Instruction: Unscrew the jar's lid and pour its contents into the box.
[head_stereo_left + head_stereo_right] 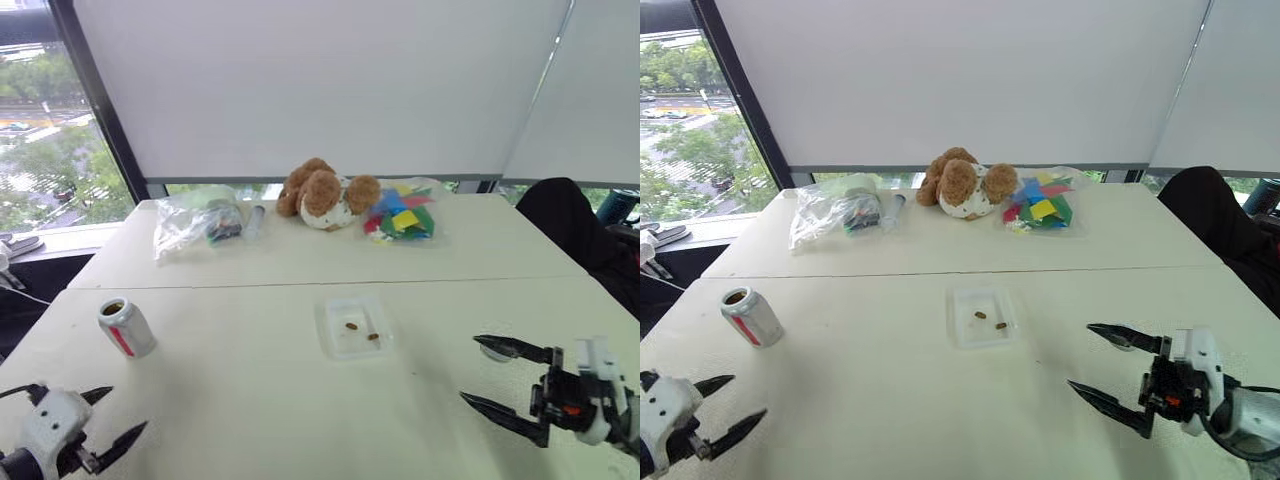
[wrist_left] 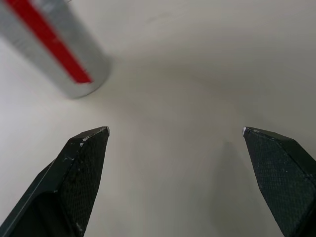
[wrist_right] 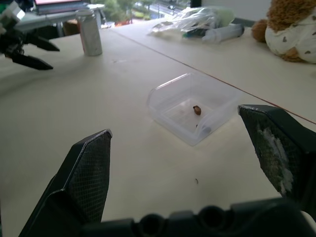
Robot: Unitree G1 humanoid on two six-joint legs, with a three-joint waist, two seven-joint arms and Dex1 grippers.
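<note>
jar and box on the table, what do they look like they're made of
The small silver cylindrical jar with a red diagonal stripe looks like metal, probably aluminium: a brushed, softly shiny wall, open at the top. The shallow clear rectangular box looks like thin glossy plastic: the table and two brown pellets show through its walls.

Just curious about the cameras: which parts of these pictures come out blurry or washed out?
Left wrist view: the jar is close and blurred, the claw's fingers sharp. Right wrist view: the box is clear, the bags behind soft. Eye views: the window glares bright and straight edges bend toward the corners.
</note>
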